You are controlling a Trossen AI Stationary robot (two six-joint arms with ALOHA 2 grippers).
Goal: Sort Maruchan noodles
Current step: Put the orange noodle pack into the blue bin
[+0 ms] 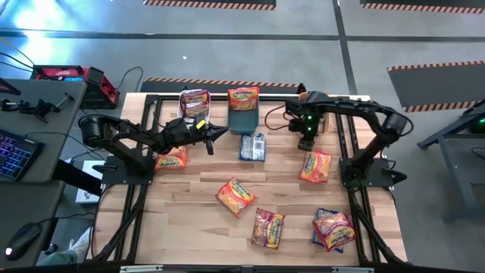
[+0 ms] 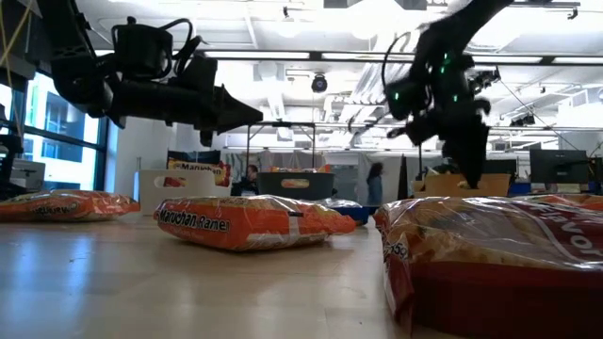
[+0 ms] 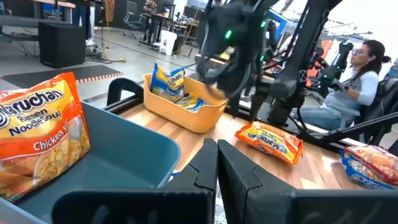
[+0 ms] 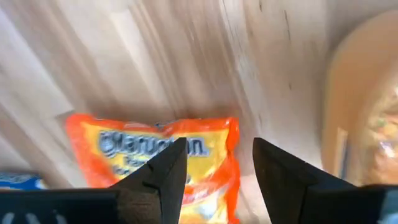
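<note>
- Nearest the low camera we see one red-bottomed noodle packet [image 2: 490, 250] filling the right foreground, with two orange packets beyond: one [image 2: 250, 223] at mid-table, another [image 2: 61, 204] far left.
- From the high view we count seven loose packets on the wooden table [image 1: 182, 220]: orange ones at [image 1: 173, 158], [image 1: 235, 196], [image 1: 268, 227], [image 1: 315, 166], a blue one [image 1: 252, 146], and a red one [image 1: 333, 228] lying on another blue packet.
- Left wrist view: we see the left gripper [image 3: 217, 168] closed, empty, above the teal bin [image 3: 118, 158], which holds one orange packet.
- Right wrist view: the right gripper [image 4: 219, 165] is spread, empty, above an orange packet [image 4: 158, 155].
</note>
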